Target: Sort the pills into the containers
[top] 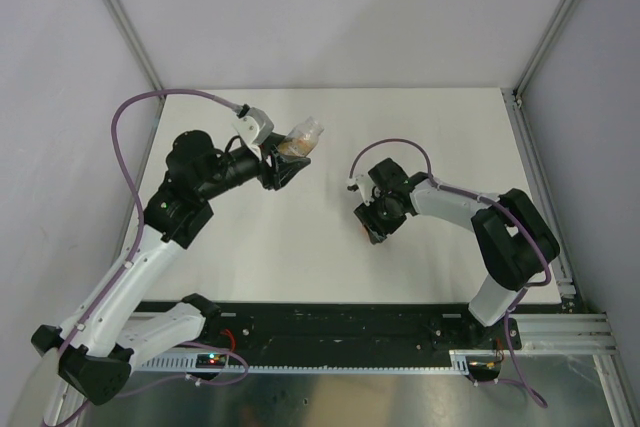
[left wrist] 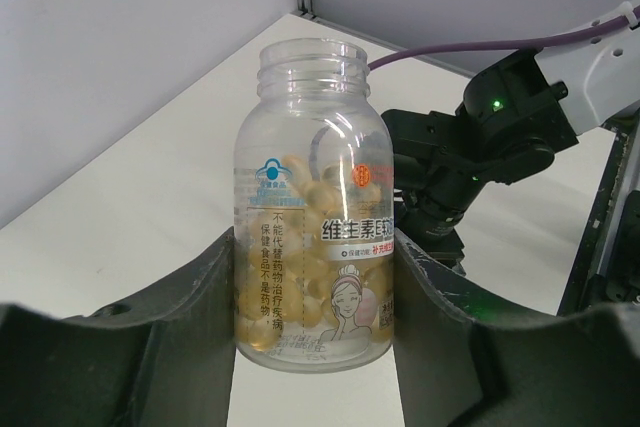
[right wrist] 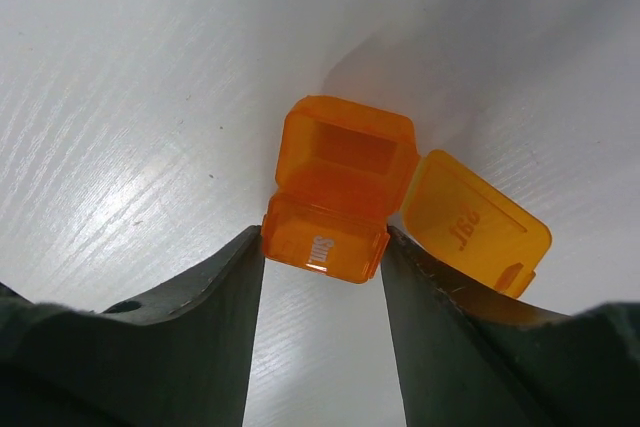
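**Booth:** Where are we with the sorting?

**Me:** Early, I'd say. My left fingers [left wrist: 190,347] are clamped on the clear vitamin bottle [left wrist: 315,197], upright and lifted off the desk [right wrist: 120,97]. There is no cap on its neck. The pills [left wrist: 300,277], yellowish softgels, are heaped to well above its middle.

**Booth:** And the other side?

**Me:** My right fingers [right wrist: 200,337] are pinching the orange pill box [right wrist: 335,207] by its two sides, down on the desk. One cell gapes open and looks hollow, with no pill in it that I can see.

**Booth:** So nothing is sorted?

**Me:** Not by these views. Bottle and box sit well apart, so the whole job of getting pills into the cells is left.

**Booth:** Anything you can't make out?

**Me:** Plenty. From above, my right wrist covers the box almost completely. The lettered orange flap [right wrist: 475,222] beside it could be an open lid or a shut cell. My finger cuts off its lower edge, and the bottle's label hides part of the heap.
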